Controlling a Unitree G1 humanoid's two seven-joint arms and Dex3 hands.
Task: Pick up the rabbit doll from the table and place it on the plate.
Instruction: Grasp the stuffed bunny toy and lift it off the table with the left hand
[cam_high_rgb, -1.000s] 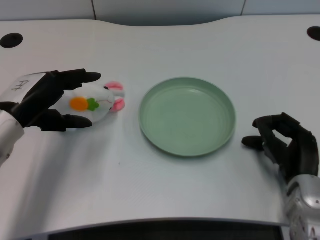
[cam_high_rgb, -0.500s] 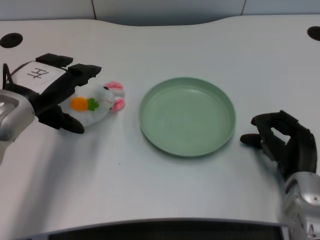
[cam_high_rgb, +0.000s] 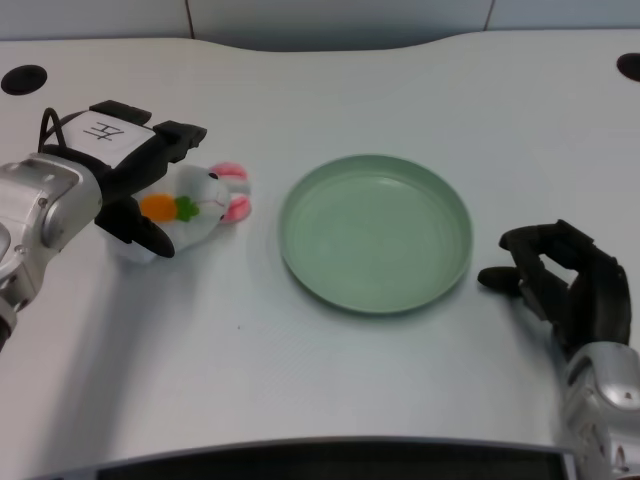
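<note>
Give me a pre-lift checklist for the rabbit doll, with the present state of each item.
1. Left hand at the rabbit doll, fingers on both sides of it: ok.
2. Grip firmly closed on the doll: not ok, the hand is open.
3. Doll lifted off the table: not ok, it lies there.
4. Plate bare, ready to receive: ok.
5. Table between doll and plate free of other things: ok.

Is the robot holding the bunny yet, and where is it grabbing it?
The left hand is open around the rabbit doll at its body end, away from the pink ears. The doll still rests on the table.
</note>
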